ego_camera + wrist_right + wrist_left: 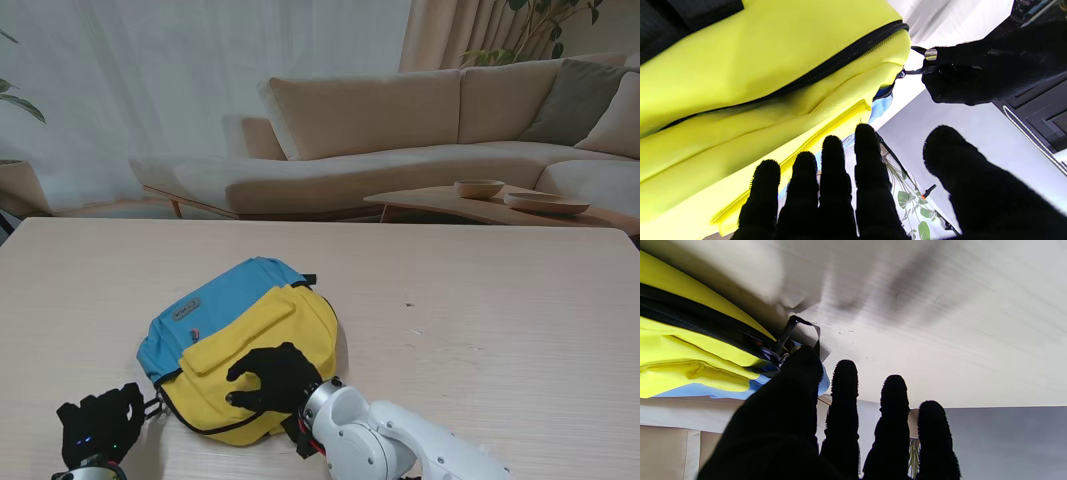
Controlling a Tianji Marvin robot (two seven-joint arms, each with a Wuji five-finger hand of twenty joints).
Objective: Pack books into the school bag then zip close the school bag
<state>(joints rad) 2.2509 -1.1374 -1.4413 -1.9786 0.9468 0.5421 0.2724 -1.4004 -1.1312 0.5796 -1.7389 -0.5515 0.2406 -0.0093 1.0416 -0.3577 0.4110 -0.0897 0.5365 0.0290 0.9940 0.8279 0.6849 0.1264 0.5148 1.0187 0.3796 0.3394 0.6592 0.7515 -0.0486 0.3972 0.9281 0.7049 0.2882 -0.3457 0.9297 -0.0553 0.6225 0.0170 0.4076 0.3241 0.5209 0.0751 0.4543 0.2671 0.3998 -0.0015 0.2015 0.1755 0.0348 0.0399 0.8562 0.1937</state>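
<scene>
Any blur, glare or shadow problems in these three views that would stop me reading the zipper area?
Stand view: evenly lit and sharp, though the left hand sits at the frame's edge. Left wrist view: the table is streaked with motion blur and soft shadows, but the zipper and pull loop stay legible. Right wrist view: the school bag is bright, nearly overexposed; the near fingers are dark, featureless silhouettes.

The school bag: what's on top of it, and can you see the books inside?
The right hand hovers over the school bag. The left hand pinches the zipper pull beside it. The zipper looks closed, so the contents are hidden.
</scene>
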